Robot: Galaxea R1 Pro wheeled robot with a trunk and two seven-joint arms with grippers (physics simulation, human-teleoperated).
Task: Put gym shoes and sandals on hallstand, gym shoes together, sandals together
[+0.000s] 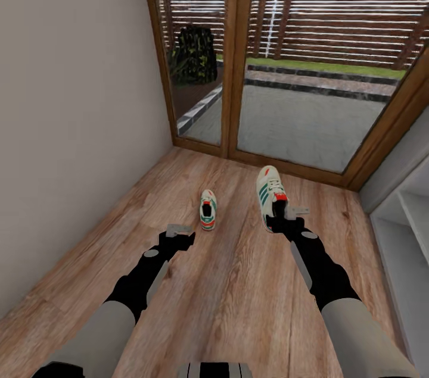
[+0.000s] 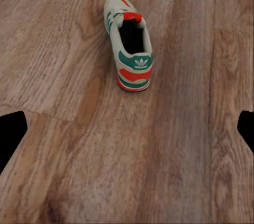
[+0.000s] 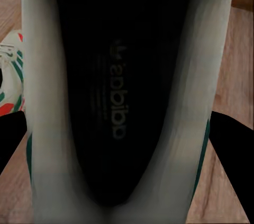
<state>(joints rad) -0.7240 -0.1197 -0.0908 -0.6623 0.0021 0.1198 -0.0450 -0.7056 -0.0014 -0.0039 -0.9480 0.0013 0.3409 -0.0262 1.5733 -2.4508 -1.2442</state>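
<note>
Right gripper [image 1: 279, 222] I find clamped on the heel of one gym shoe [image 1: 270, 192], its dark insole directly under the fingers. Left gripper [image 1: 177, 234] hangs spread wide; ahead of it the second gym shoe [image 2: 129, 44] lies on the corridor floor [image 1: 238, 283].

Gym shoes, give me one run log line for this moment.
right gripper: around right gym shoe's heel | left gripper: open, short of left gym shoe | only left shoe on corridor floor

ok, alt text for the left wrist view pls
A cream gym shoe with green stripes and a red-orange heel patch stands upright on the wood-plank corridor floor, heel toward the camera. The left gripper's dark fingertips frame it from both edges, well short of the shoe.
</note>
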